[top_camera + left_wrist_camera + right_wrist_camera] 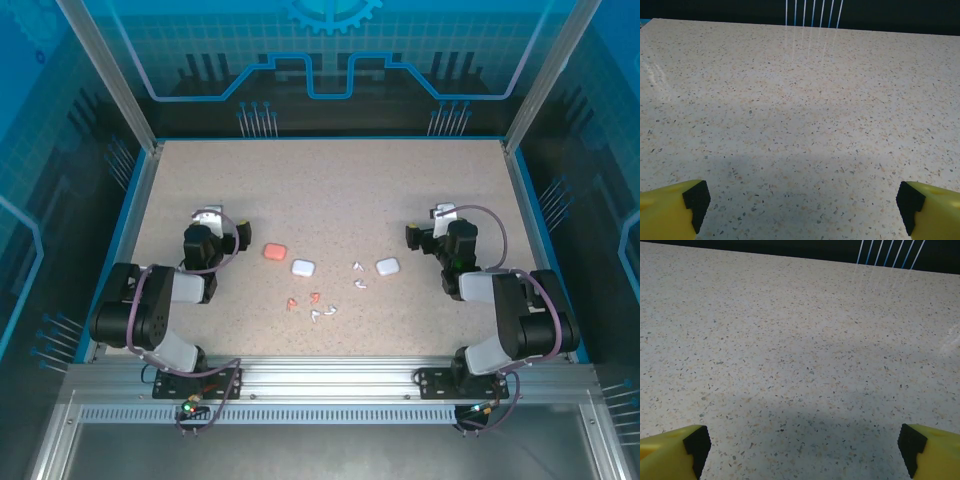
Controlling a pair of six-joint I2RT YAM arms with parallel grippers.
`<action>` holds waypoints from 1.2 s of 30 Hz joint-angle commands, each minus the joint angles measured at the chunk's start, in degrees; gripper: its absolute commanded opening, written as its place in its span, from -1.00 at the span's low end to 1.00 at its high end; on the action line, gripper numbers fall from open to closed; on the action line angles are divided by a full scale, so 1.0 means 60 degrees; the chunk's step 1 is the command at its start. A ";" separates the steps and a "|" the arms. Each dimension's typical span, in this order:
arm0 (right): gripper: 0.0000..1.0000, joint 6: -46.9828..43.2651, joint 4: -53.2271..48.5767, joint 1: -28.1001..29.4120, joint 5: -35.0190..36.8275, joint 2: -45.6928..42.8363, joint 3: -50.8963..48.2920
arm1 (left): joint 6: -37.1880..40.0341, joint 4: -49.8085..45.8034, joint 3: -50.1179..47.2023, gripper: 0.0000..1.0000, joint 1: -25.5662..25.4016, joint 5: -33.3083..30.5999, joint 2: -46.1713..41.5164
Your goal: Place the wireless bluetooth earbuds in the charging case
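Your left gripper [802, 205] and right gripper [805, 445] are gaping wide, gripping nothing.
The salmon earbuds [315, 296] are lying at five o'clock from the salmon case [274, 252]; two white earbuds [359, 284] at eight o'clock from the right white case [387, 266].

Ahead of and beneath the fingers [662, 215], which look moulded in smooth yellow plastic and are tipped with matt black pads [696, 202] of a foam- or rubber-like look, the table [800, 125] is seen as a speckled, stone-like top, smooth and faintly glossy, with streaks of light mirrored near its far edge. Between the two pairs of fingers, the cases [303, 267] and the earbuds [322, 314] are shown as smooth plastic in white and salmon-red, too small for their sheen to be judged. Behind the fingers, a rail [320, 380] of pale brushed metal is seen.
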 commanded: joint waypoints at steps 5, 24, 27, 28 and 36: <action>1.00 -0.0014 0.0107 -0.0046 -0.0027 0.0081 0.0133 | 0.0022 -0.0027 0.0144 0.98 0.0034 0.0236 -0.0063; 1.00 0.0129 -0.0653 -0.0197 -0.0126 -0.0657 0.0243 | -0.0029 0.1252 -0.0621 0.97 0.0064 0.0185 -0.0305; 1.00 -0.0045 -0.2403 -0.0195 -0.0149 -0.1975 0.0467 | -0.0075 0.1315 -0.1227 0.98 0.0049 -0.0184 -0.1441; 1.00 -0.0089 -0.2914 -0.0206 -0.0172 -0.2403 0.0515 | -0.0125 0.0894 -0.1259 0.98 0.0042 -0.0285 -0.2024; 1.00 0.0389 -0.7745 -0.0072 -0.0349 -0.5206 0.1975 | -0.2270 -0.6701 0.1302 0.98 0.0004 -0.2003 -0.5840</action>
